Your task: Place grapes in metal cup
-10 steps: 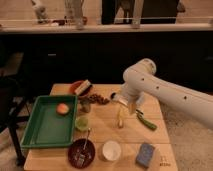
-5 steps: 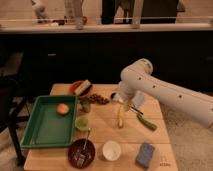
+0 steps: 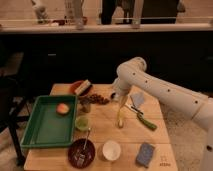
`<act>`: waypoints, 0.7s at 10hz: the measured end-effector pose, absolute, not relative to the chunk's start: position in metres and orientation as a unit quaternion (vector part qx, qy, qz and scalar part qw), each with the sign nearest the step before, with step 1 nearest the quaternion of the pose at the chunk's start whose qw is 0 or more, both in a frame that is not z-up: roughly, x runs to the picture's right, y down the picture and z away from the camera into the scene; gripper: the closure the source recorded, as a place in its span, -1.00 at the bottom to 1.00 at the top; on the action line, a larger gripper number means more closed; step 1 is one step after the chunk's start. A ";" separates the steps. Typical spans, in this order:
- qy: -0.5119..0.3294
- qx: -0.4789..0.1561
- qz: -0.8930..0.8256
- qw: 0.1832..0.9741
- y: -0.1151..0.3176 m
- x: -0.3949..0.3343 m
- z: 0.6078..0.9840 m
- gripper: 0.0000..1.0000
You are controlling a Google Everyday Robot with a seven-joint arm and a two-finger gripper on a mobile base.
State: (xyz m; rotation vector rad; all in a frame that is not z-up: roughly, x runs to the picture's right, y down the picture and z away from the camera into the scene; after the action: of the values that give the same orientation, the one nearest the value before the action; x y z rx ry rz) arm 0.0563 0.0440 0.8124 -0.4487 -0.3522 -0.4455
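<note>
Wooden table inspected from the front. The white arm enters from the right, bends at an elbow over the far edge and drops toward the table's middle. The gripper is well above the far half of the table, just right of the grapes. Its fingers stand apart and nothing is held; there is no contact with the grapes. The grapes lie on the bare wood as a dark red cluster, outside any container, between the gripper and the metal cup. The metal cup stands upright just left of them, close to the right wall of the tray – whether grapes and cup touch cannot be told. The green tray fills the left side and holds one orange fruit in its far part. A green cup stands just in front of the metal cup, beside the tray. Along the near edge are a dark bowl with a utensil in it, a white cup and a blue sponge. An elongated yellow item lies in front of the gripper – a green item lies to its right.
</note>
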 end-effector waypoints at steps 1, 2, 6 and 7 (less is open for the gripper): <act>-0.177 -0.223 -0.220 0.933 0.044 0.049 0.818 -0.60; -0.191 -0.234 -0.222 0.927 0.044 0.035 0.835 -0.60; -0.209 -0.245 -0.219 0.921 0.040 0.009 0.856 -0.60; -0.215 -0.248 -0.215 0.920 0.039 0.004 0.864 -0.60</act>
State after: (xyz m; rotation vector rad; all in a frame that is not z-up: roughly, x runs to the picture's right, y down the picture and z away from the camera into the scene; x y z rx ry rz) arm 0.0040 0.0389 0.8635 -0.5103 -0.4416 -0.4426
